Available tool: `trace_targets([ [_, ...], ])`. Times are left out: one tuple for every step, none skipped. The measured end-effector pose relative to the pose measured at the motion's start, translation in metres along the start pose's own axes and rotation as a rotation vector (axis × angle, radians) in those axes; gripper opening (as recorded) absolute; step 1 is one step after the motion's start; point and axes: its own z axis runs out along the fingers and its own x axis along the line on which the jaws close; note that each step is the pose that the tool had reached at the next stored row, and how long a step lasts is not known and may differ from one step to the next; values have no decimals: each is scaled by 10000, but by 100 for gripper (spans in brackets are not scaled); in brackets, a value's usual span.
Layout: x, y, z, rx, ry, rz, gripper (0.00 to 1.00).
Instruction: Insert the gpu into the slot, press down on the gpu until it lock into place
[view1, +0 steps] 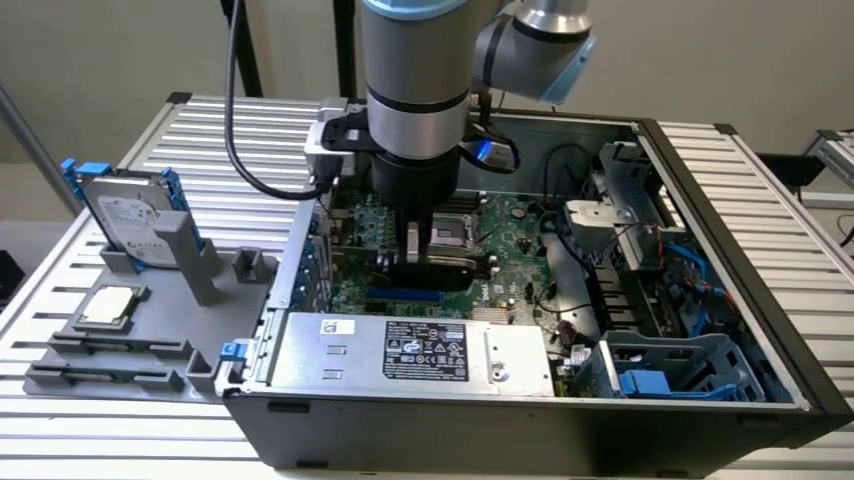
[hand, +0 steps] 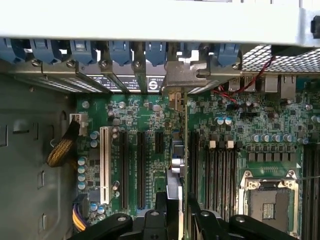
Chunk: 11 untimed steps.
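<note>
Gripper clamped on gpu | slot at its 7 o'clock, exterior view | risk: slight tilt could miss slot, jam

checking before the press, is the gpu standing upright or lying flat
Upright: the gpu stands on edge, clamped in the gripper.

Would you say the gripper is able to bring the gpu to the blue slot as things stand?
Probably yes: the gripper is shut on the gpu, held on edge just above the slot, and no cable seems to lie between them. Whether it is already seated, I cannot tell.
</note>
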Motion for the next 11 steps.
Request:
trace_targets([
  [1, 0, 9, -23, 1, 1, 26],
  [1, 0, 19, -49, 2, 2, 26],
  [2, 2, 28, -68, 2, 4, 26],
  [2, 2, 35, -77, 3, 6, 26],
  [3, 2, 40, -83, 3, 6, 26],
  [3, 2, 43, -84, 5, 6, 26],
  [3, 2, 48, -85, 4, 6, 26],
  [3, 2, 51, -85, 4, 6, 26],
  [3, 2, 53, -85, 3, 6, 26],
  [3, 2, 57, -85, 3, 6, 26],
  [2, 2, 60, -84, 2, 5, 26],
])
